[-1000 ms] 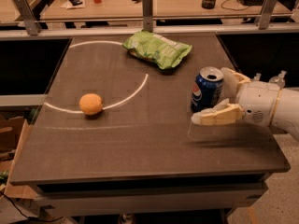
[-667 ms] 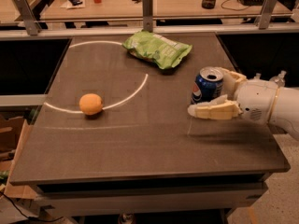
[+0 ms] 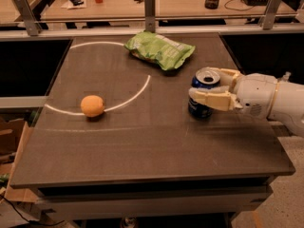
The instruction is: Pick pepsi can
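The pepsi can (image 3: 198, 110) is standing upright on the dark table (image 3: 142, 146), near its right edge. The gripper (image 3: 202, 82) is reaching in from the can's right and is closing around it, with one cream finger lying across the can's front and the other sitting behind its silver top. The green chip bag (image 3: 159, 50) is lying behind the can to the left. The orange (image 3: 92, 105) is resting well to the can's left, touching a white painted arc (image 3: 137, 91).

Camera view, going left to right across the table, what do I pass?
Orange fruit → green chip bag → pepsi can, with the end effector at the can, its arm extending off to the right.
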